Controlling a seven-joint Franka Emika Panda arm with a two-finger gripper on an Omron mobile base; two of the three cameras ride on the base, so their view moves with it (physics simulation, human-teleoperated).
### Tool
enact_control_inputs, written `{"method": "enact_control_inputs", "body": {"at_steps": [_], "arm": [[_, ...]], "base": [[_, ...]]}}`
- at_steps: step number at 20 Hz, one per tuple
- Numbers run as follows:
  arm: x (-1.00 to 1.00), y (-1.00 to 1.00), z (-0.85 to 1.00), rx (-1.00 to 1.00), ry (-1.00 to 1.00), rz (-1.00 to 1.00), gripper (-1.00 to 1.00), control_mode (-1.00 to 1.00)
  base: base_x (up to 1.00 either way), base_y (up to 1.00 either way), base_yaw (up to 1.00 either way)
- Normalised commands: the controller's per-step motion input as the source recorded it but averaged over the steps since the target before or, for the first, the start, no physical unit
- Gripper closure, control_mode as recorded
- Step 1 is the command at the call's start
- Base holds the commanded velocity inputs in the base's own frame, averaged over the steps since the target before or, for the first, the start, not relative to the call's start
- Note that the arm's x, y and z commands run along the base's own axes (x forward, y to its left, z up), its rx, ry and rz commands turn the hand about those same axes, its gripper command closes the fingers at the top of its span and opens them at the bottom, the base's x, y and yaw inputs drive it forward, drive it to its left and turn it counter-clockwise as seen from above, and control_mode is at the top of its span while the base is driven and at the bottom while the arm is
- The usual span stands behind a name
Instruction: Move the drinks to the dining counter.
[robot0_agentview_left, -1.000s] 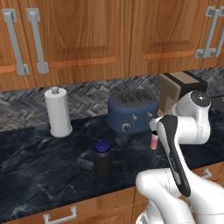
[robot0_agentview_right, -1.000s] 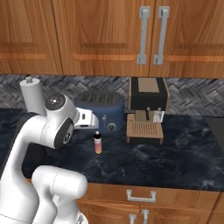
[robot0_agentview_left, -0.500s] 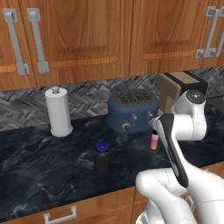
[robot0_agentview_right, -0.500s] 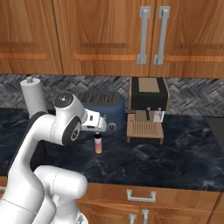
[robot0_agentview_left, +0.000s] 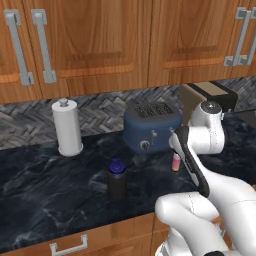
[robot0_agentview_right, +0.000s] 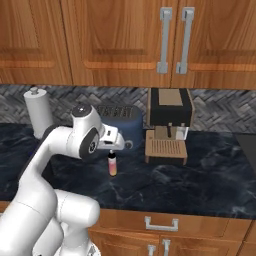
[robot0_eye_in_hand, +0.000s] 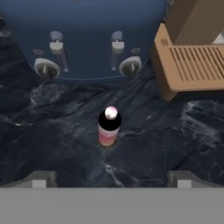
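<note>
Pink-and-white bottle (robot0_eye_in_hand: 109, 127) stands upright on the bench (robot0_eye_in_hand: 52, 131), just before the blue toaster (robot0_eye_in_hand: 87, 39). Step in hand: approach. Hand (robot0_eye_in_hand: 111, 178) hovers above, fully open, holding nothing. Next: descend, straddle bottle, close.

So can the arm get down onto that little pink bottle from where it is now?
Probably yes. The jaws stand open above the pink bottle, which stands upright and alone on bare counter, apart from the toaster and the coffee machine's tray.
</note>
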Motion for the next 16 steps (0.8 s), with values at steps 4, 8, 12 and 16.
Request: {"method": "enact_control_inputs", "body": {"at_steps": [4, 8, 12, 16], "arm": [[0.28, 0.0, -0.26, 0.0, 0.07, 0.0, -1.0, -1.0], [0.22, 0.0, -0.39, 0.0, 0.03, 0.0, -1.0, -1.0], [0.17, 0.0, -0.4, 0.0, 0.0, 0.0, -1.0, -1.0], [0.22, 0.0, -0.25, 0.0, 0.0, 0.0, -1.0, -1.0]], "base": [[0.0, 0.0, 0.0], [0.0, 0.0, 0.0], [0.0, 0.0, 0.0], [0.0, 0.0, 0.0]]}}
